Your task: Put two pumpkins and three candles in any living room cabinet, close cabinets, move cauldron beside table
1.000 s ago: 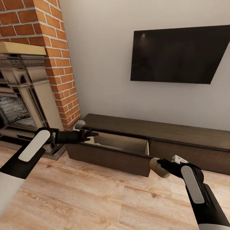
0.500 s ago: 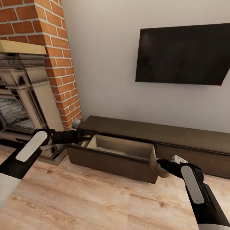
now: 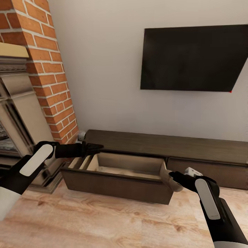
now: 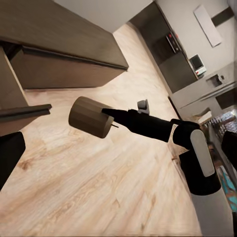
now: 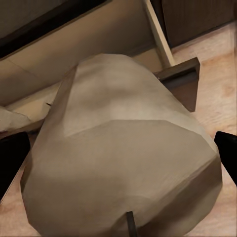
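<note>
Right gripper (image 3: 175, 180) jaws clamped a candle (image 3: 168, 179) at lower right, beside the open drawer (image 3: 117, 181); it looked light, rigid, smooth, best gripped across its sides. Left gripper (image 3: 98, 147) jaws seemed open, empty.

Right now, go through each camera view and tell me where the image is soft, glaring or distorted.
Head view: sharp and evenly lit, the flat black wall TV skewed by the wide lens, faint sheen on it. Left wrist view: the stubby tan candle crisp, the far kitchen slightly soft. Right wrist view: that candle looms close and blurry, faceted; the pale drawer interior is soft.
</note>
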